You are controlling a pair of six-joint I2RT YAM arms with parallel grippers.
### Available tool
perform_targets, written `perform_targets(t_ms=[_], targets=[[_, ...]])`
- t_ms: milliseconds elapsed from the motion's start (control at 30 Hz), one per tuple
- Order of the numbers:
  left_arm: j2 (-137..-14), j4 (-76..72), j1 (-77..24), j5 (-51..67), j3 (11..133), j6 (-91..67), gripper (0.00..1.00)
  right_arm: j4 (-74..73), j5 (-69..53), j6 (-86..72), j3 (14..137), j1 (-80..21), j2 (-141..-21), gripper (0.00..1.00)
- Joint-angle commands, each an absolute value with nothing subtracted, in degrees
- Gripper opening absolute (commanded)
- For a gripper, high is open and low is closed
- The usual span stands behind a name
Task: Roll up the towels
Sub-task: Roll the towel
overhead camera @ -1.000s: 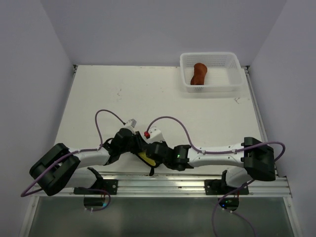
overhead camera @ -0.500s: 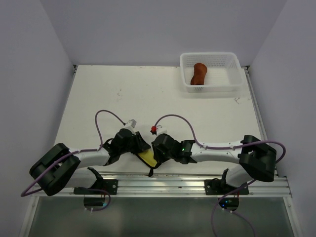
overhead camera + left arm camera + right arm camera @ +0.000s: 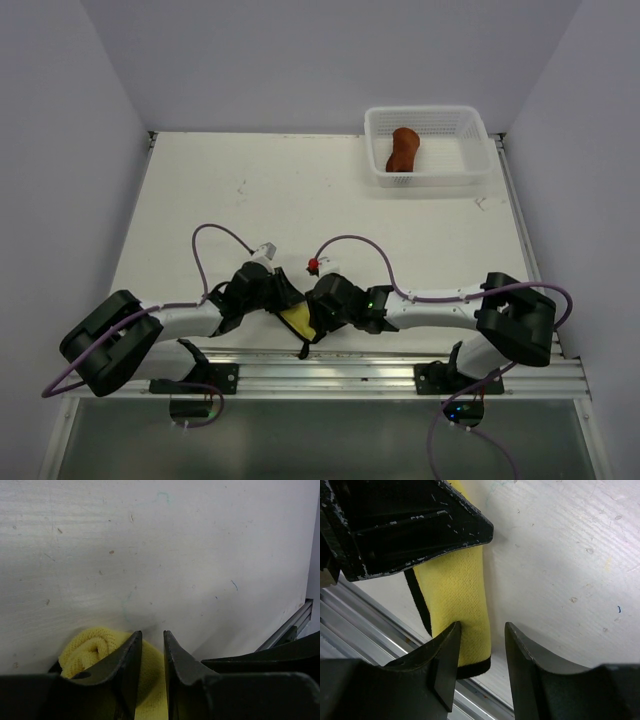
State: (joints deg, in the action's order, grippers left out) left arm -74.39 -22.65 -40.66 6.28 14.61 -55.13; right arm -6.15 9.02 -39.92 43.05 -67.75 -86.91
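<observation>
Yellow towel lies rolled at 6 o'clock on the bench, by the near rail. Left tool is a slit apart, with yellow cloth caught low in it. Right tool is half open and empty, straddling the roll's free end. Rust-brown towel sits rolled in the basket at 1 o'clock. Judged: second roll nearly finished. Next move calls for a firm pinch across the roll without unwinding it.

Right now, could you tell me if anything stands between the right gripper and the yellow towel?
Nothing visible does. The yellow towel lies right at the fingertips of the open right gripper; the left gripper covers only its far end.
</observation>
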Motion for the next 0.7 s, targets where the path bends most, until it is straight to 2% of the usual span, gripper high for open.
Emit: perform_targets(t_ms=[0, 400, 500, 667], targets=[[-76.55, -12.83, -41.75, 4.13, 11.34, -54.67, 0.29, -8.17, 5.46, -39.99, 41.84, -68.03, -87.71, 0.45], [-76.55, -12.48, -41.84, 3.25, 11.6, -54.76, 0.29, -8.18, 2.02, -39.81, 40.78, -69.26, -89.65, 0.43], [-76.55, -12.31, -41.84, 3.16, 11.86, -54.67, 0.29, -6.77, 0.44, -40.34, 40.25, -69.35, -90.52, 0.38], [-76.46, -11.52, -41.84, 3.08, 12.74, -54.32, 0.29, -6.07, 0.26, -40.17, 40.52, -69.52, -91.84, 0.23]])
